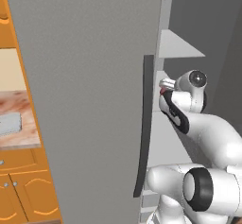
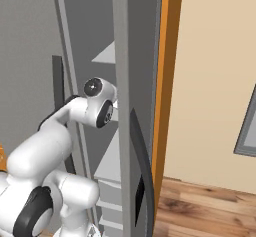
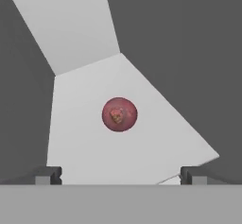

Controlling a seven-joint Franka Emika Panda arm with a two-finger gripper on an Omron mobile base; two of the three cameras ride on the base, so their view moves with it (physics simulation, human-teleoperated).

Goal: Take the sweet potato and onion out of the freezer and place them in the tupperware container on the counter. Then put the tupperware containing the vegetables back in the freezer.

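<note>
In the hand view the onion (image 3: 119,114), a round purplish-red ball, sits alone in the middle of a pale shelf (image 3: 80,133) inside the freezer (image 1: 94,100). My gripper (image 3: 120,175) is open, its two dark fingertips (image 3: 49,175) spread wide on either side, short of the onion and not touching it. My arm (image 1: 189,100) reaches in past the open door's edge, and my hand goes in behind the door in the right base view. The tupperware container (image 1: 9,124) lies on the counter (image 1: 23,102) at far left. The sweet potato is out of view.
The freezer's closed door with its long dark handle (image 1: 146,124) stands just left of my arm. A second door with a dark handle (image 2: 142,161) stands open on the right side. Orange cabinets (image 1: 28,190) sit under the counter. Further shelves (image 1: 179,46) lie above my hand.
</note>
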